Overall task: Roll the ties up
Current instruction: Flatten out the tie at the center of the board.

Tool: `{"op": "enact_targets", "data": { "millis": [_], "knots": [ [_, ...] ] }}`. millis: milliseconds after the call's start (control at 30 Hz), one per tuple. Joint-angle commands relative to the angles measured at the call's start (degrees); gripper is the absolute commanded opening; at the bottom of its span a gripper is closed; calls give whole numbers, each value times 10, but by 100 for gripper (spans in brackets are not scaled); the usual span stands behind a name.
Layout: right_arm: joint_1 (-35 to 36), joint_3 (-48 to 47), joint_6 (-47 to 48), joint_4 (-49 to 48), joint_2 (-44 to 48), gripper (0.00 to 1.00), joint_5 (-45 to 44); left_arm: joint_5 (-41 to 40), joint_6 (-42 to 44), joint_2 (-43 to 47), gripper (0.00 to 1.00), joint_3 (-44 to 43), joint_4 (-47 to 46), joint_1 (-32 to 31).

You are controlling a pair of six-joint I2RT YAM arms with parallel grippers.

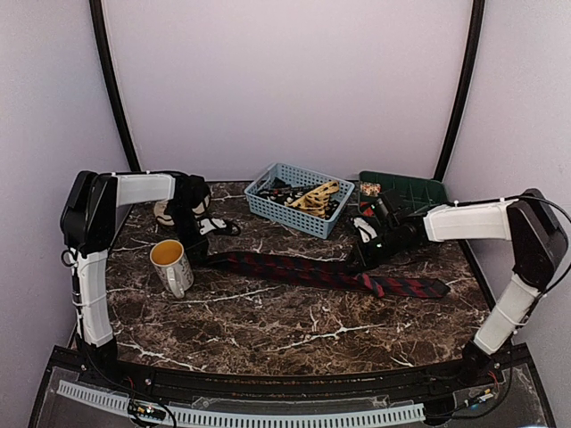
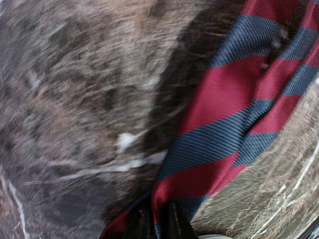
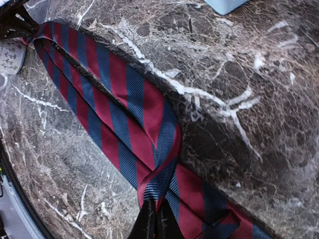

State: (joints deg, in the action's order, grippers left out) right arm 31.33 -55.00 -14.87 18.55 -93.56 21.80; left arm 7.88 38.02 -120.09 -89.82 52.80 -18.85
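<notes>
The striped tie (image 1: 312, 270) lies parallel to the table's (image 1: 268, 334) near edge; the left gripper (image 2: 158, 221) pinches its left end, the right gripper (image 3: 155, 216) its right part.

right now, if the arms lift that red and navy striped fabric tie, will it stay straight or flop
Probably floppy: the red and navy striped fabric tie creases and folds where the right gripper pinches it. It likely sags between grips, since it lies limp along the marble tabletop. Its smooth weave may slide easily.
</notes>
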Motion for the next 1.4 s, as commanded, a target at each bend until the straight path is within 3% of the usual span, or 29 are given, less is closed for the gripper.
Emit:
{"op": "enact_targets", "data": {
  "millis": [0, 33, 67, 200, 300, 333, 433, 467, 600, 700, 867, 1000, 1167, 1367],
  "knots": [
    [38, -60, 25, 9, -51, 2, -76, -86, -13, 28, 31, -25, -14, 5],
    [45, -72, 27, 14, -61, 3, -87, -92, -17, 33, 49, -34, -20, 5],
    [53, -85, 31, 19, -71, 3, -98, -96, -20, 41, 60, -42, -27, 6],
    [76, -125, 43, 37, -96, 9, -128, -76, -25, 100, 65, -43, -101, 6],
    [91, -145, 51, 43, -102, 17, -116, -15, -40, 161, 68, -16, -183, 6],
    [93, -146, 50, 40, -99, 22, -102, 11, -52, 185, 72, 2, -227, 6],
    [79, -122, 35, 22, -73, 41, -74, 118, -118, 257, 98, 79, -362, 4],
    [68, -106, 27, 14, -58, 47, -60, 163, -148, 278, 99, 109, -409, 1],
    [1, -29, -8, -15, 25, 56, -13, 304, -231, 333, 99, 239, -611, -28],
    [-45, 24, -36, -33, 86, 57, 19, 341, -230, 309, 99, 252, -646, -82],
    [-117, 100, -70, -53, 141, 52, 48, 305, -118, 176, 98, 111, -498, -214],
    [-156, 137, -80, -51, 150, 39, 48, 301, -30, 48, 89, -33, -394, -289],
    [-198, 173, -91, -61, 152, 23, 45, 299, 14, -87, 77, -181, -354, -323],
    [-207, 182, -80, -66, 132, 16, 31, 257, -16, -229, 62, -351, -311, -323]
  ]
}}
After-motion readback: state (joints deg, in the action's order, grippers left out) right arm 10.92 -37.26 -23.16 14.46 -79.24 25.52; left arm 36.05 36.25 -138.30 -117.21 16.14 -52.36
